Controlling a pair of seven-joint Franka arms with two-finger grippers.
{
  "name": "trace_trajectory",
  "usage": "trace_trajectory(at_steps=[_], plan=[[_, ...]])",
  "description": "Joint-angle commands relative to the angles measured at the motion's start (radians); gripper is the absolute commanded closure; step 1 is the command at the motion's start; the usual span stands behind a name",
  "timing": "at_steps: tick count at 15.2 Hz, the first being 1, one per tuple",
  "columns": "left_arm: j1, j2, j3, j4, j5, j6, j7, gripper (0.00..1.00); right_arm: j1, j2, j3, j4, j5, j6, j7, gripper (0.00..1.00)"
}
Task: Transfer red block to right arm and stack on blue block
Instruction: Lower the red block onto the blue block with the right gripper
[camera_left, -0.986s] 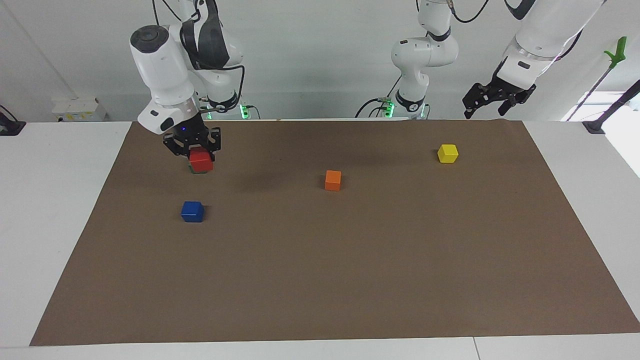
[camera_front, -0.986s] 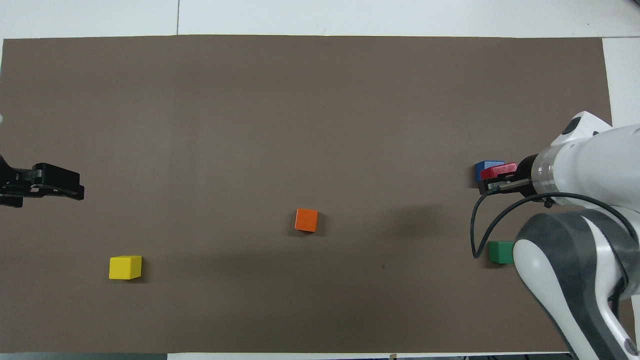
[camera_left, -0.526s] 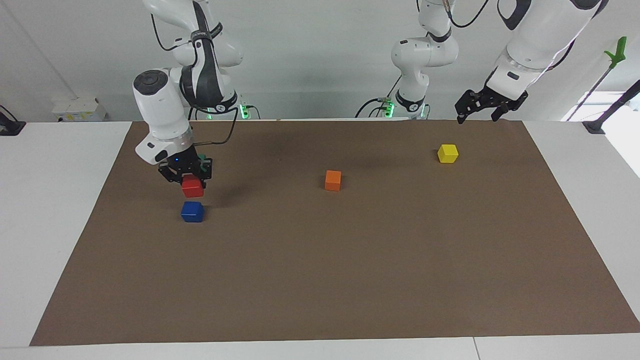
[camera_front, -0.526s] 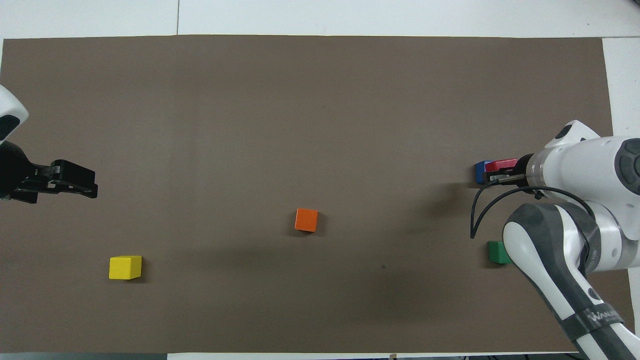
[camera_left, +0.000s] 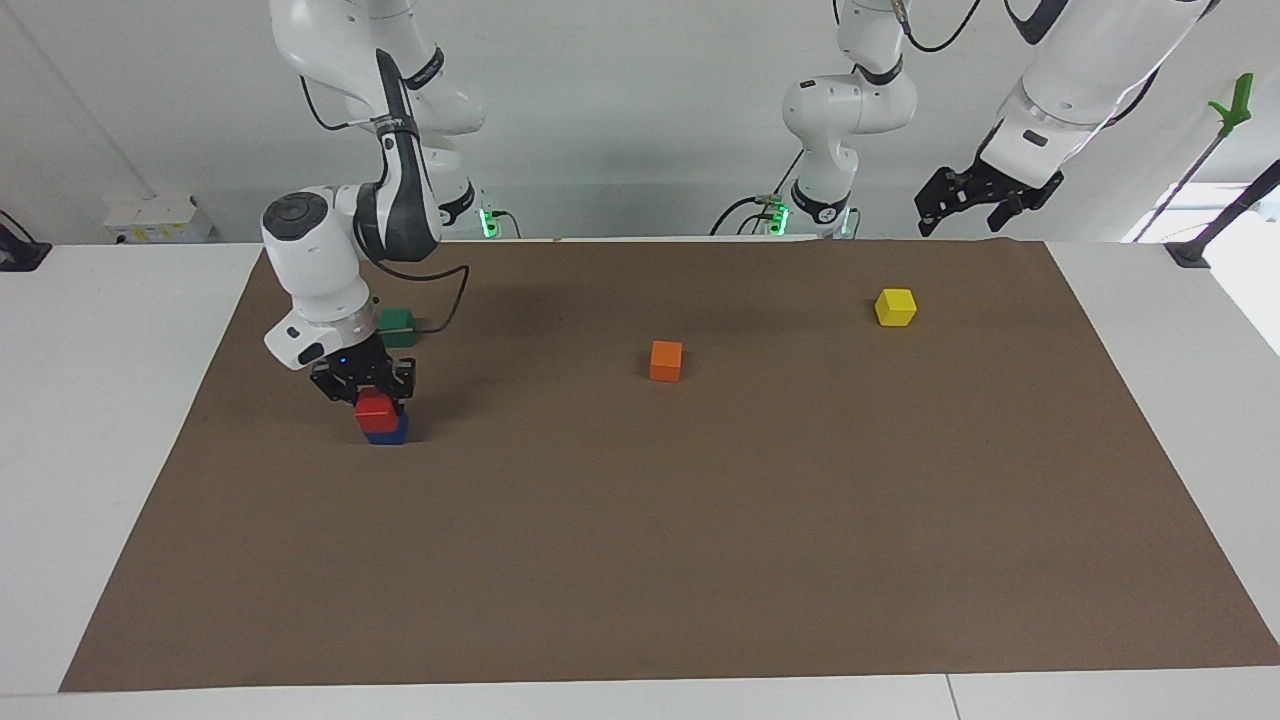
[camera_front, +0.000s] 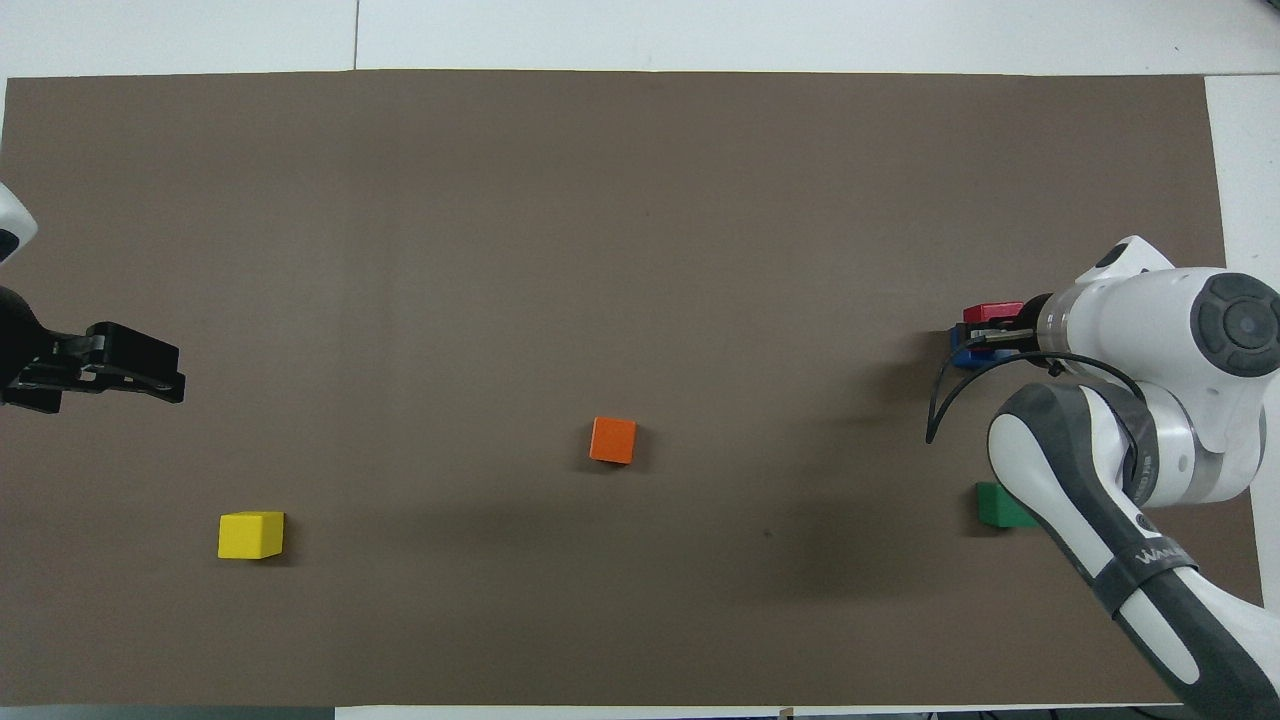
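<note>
Right gripper (camera_left: 366, 392), black two-finger type, is down low at the right arm's end of the bench, fingers clamped on the small bright red cube (camera_left: 375, 409). Red cube sits on top of the small dark blue cube (camera_left: 386, 431), roughly square over it; whether the two faces are fully in contact I cannot tell. In the overhead view the red cube (camera_front: 990, 312) shows just past the gripper (camera_front: 985, 335), with an edge of the blue cube (camera_front: 966, 356) under it.

Left gripper (camera_left: 968, 198), black, hangs in the air over the mat at the left arm's end, holding nothing; fingers look parted. Overhead view shows it (camera_front: 150, 362) coming in at the edge. That arm waits.

Also in view:
- White bench (camera_left: 120, 400), carrying everything.
- Flat brown mat (camera_left: 700, 520) covering most of the bench top.
- White jointed right arm (camera_left: 320, 250), bent down over the stack.
- Small dark green cube (camera_left: 397, 324), nearer the robots than the stack, just beside the right arm's wrist.
- Small orange cube (camera_left: 666, 360), about mid-mat, well apart from the others.
- Small yellow cube (camera_left: 895, 306), toward the left arm's end, nearer the robots than the orange one.
</note>
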Motion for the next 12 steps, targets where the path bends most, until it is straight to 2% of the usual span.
trace_trajectory(at_steps=[1, 7, 9, 10, 11, 12], plan=[[0.003, -0.001, -0.003, 0.021, 0.015, -0.017, 0.002, 0.0, -0.01, -0.001, 0.01, 0.0, -0.02, 0.014, 0.033, 1.0], [-0.002, -0.015, 0.0, -0.001, 0.015, -0.016, 0.004, 0.0, -0.027, -0.001, 0.008, -0.002, 0.0, 0.012, 0.039, 1.0], [-0.005, -0.013, 0.0, -0.006, 0.015, 0.022, 0.007, 0.0, -0.03, -0.001, 0.008, -0.002, 0.002, 0.012, 0.039, 1.0], [-0.005, -0.013, -0.001, -0.013, 0.015, 0.067, 0.008, 0.0, -0.032, -0.001, 0.008, -0.002, 0.009, 0.012, 0.041, 0.91], [-0.003, -0.015, -0.001, -0.024, 0.014, 0.098, 0.014, 0.0, -0.03, 0.001, 0.008, -0.002, 0.035, 0.011, 0.042, 0.87], [-0.003, -0.015, -0.001, -0.03, 0.014, 0.104, 0.016, 0.0, -0.029, -0.001, 0.008, -0.002, 0.051, 0.009, 0.042, 0.87]])
